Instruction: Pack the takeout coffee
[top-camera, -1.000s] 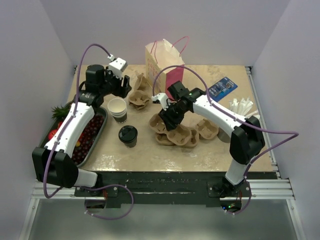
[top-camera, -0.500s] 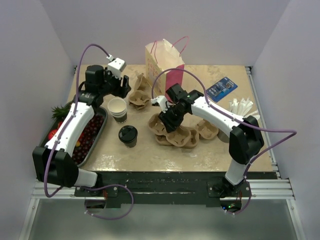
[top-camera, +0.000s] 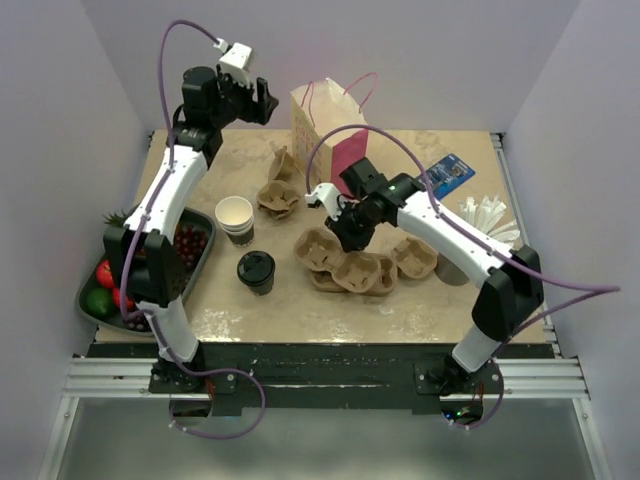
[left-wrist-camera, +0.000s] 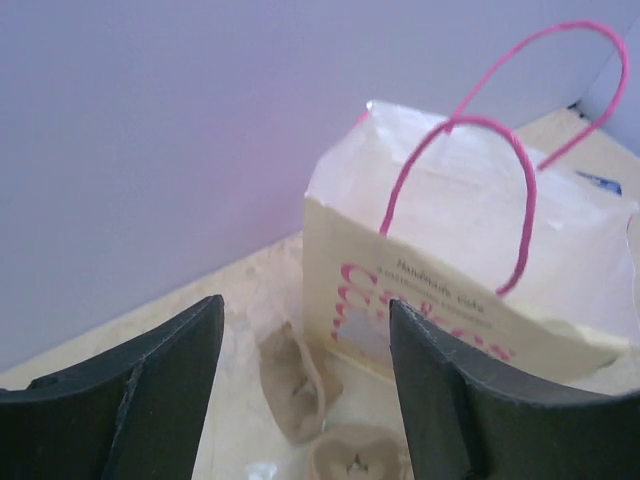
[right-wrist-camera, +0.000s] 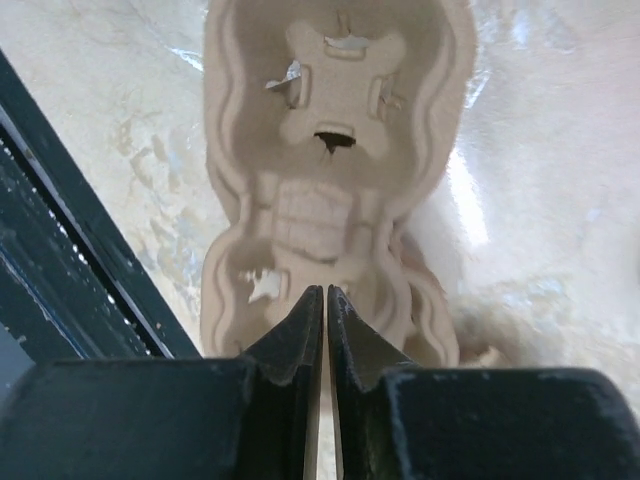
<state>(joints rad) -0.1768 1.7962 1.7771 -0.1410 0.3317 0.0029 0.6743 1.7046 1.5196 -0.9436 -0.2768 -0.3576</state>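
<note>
Nearest the arms, the takeout coffee (top-camera: 256, 268) stands upright on the bench (top-camera: 300, 315) with its black lid on. No claw is touching it, and it sits just left of the cluster of pulp cup carriers.

A little further in, the right claw (top-camera: 347, 238) hovers above the front cup carrier (top-camera: 335, 265). In the wrist view its jaws are drawn almost together above the carrier's near rim, with only a thin sliver between them, so it looks closed on nothing rather than pinched onto the pulp wall. Level with it on the left are the lidless stacked cups (top-camera: 235, 215), and behind those lies a second carrier (top-camera: 278, 192).

Farthest back, the paper bag (top-camera: 325, 120) stands open with its pink handles up. The left claw (left-wrist-camera: 302, 320) hangs high just beside it, jaws spread wide and holding nothing, facing the bag's printed side.

The step in hand seems to be readying a carrier — the cup is in neither a carrier well nor the bag yet. The next move likely calls for lifting this carrier clear of the ones lying against it, without tearing the thin rim or dragging its neighbours. It should then be set where the cup can drop into a well, while the left claw steadies the bag's mouth.
</note>
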